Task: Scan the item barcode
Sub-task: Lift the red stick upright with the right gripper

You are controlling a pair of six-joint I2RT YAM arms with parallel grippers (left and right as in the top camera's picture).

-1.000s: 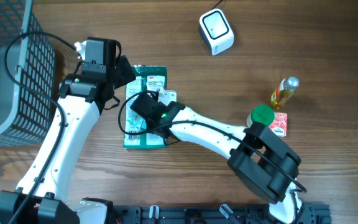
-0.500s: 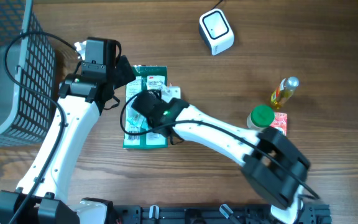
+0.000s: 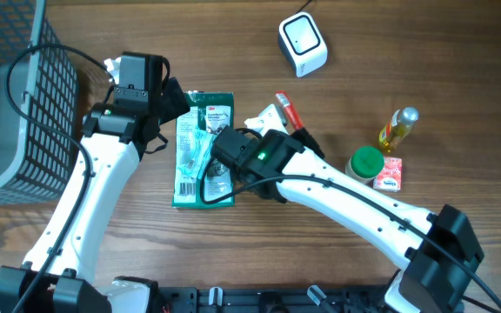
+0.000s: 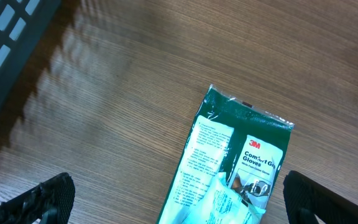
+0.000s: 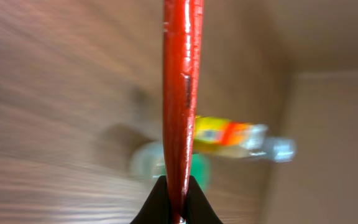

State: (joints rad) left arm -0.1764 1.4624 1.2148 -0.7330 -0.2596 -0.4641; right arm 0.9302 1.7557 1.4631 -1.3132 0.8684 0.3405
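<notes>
Red and thin, the packet [image 3: 285, 111] is pinched at one end by the right gripper [image 3: 277, 127], whose jaws are closed tight on it (from the wrist it shows as a narrow red strip, edge-on). It sticks out beyond the fingertips over the wooden table [image 3: 407, 52], pointing toward the white scanner [image 3: 303, 45] but well apart from it. The left gripper [image 4: 179, 202], jaws spread wide and holding nothing, hovers over the green glove packet [image 3: 203, 161].

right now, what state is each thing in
left gripper: open, empty
right gripper: shut on red packet
red packet: clamped edge-on
glove pack: lying flat, not held
scanner: untouched
bottle: capped
jar: lid on
</notes>
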